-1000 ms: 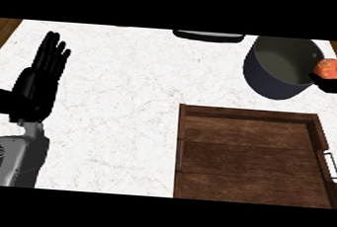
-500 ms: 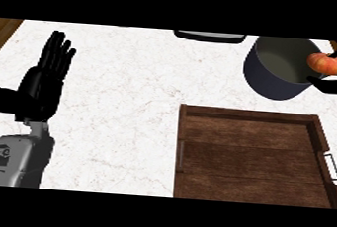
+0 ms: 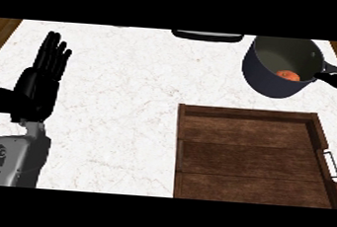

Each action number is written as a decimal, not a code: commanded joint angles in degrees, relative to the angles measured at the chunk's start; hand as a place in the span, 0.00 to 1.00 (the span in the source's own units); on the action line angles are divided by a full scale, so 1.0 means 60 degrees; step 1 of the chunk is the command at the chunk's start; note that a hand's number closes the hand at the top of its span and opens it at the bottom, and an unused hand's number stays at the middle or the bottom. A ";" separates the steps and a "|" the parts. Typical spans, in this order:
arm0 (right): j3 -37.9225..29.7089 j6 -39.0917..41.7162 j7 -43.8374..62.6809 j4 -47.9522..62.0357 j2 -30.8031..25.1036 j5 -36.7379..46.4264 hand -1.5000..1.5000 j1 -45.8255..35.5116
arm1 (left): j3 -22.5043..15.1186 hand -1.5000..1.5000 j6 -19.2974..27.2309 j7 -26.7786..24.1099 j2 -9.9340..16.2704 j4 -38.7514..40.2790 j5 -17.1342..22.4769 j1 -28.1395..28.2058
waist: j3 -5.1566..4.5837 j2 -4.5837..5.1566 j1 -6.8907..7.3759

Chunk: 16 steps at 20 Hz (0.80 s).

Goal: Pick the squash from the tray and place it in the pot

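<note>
Head view looked steeply down on a white marbled surface (image 3: 130, 83). At the far right stood a dark pot (image 3: 281, 66), and the orange squash (image 3: 288, 75) lay inside it, at the pot's near side. A black shape at the right edge, just beside the pot's rim, may have been the pot's handle or part of the right robot hand; it could not be told which, and the hand's fingers could not be made out. Nearer, on the right, lay a dark wooden tray (image 3: 252, 156) with a small metal handle (image 3: 332, 164) on its right side. At the left, the left robot hand (image 3: 38, 84) rested above the surface, spread with fingers straight and pointing away, holding nothing, on its grey forearm (image 3: 11, 161). A dark object (image 3: 206, 35) was cut off at the far edge.
</note>
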 commanded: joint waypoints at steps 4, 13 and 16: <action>-0.1264 0.1172 -0.0704 0.0442 -0.1251 -0.1390 0.00 0.0471 | 0.0066 0.50 -0.0153 -0.0181 -0.0042 -0.0109 0.0164 0.0196 | 0.0022 0.0053 0.0012; -0.2008 0.2036 -0.1503 0.0932 -0.2100 -0.2279 0.00 0.1373 | -0.0155 0.50 0.0243 0.0588 -0.0149 -0.0367 -0.0063 -0.0402 | 0.0040 0.0069 0.0049; -0.2140 0.2362 -0.1483 0.0989 -0.2711 -0.2379 0.00 0.1451 | -0.0108 0.50 -0.0068 -0.0016 -0.0122 0.0163 -0.0019 -0.0281 | 0.0051 0.0144 0.0093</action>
